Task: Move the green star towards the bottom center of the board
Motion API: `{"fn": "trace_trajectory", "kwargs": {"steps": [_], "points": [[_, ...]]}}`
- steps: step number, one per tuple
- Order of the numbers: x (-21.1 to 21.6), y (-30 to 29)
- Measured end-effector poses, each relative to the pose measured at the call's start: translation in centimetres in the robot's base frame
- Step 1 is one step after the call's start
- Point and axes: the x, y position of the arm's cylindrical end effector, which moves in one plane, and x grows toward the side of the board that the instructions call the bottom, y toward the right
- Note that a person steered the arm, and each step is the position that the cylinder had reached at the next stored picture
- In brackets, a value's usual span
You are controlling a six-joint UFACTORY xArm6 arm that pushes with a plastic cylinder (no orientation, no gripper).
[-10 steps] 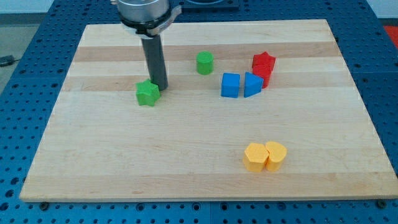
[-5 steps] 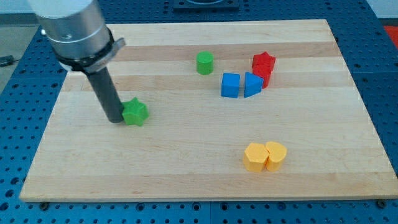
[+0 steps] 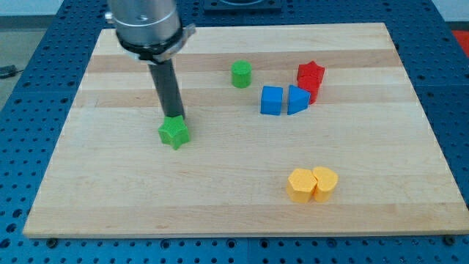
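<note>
The green star [image 3: 174, 133] lies on the wooden board [image 3: 220, 198], left of the middle. My tip [image 3: 175, 119] stands right at the star's upper edge, touching it from the view's top. The dark rod rises from there up to the grey arm head at the view's top left.
A green cylinder [image 3: 241, 74] sits above the middle. A blue cube [image 3: 272, 100] and a blue wedge-like block [image 3: 297, 99] lie to its right, with a red star [image 3: 311, 73] on another red block behind them. Two yellow blocks [image 3: 312, 183] touch at lower right.
My tip went from the star's upper right to its left side, then to its upper edge. The star slid down and left, then a little to the right.
</note>
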Motion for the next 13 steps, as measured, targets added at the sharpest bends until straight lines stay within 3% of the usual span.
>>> {"fn": "trace_trajectory", "kwargs": {"steps": [3,5,6,7,9,11,13], "points": [[8.4,-1.9],[10.0,-8.4],[13.3,-6.8],[13.1,-3.3],[12.9,-3.8],[10.0,-3.4],[12.8,-0.8]]}}
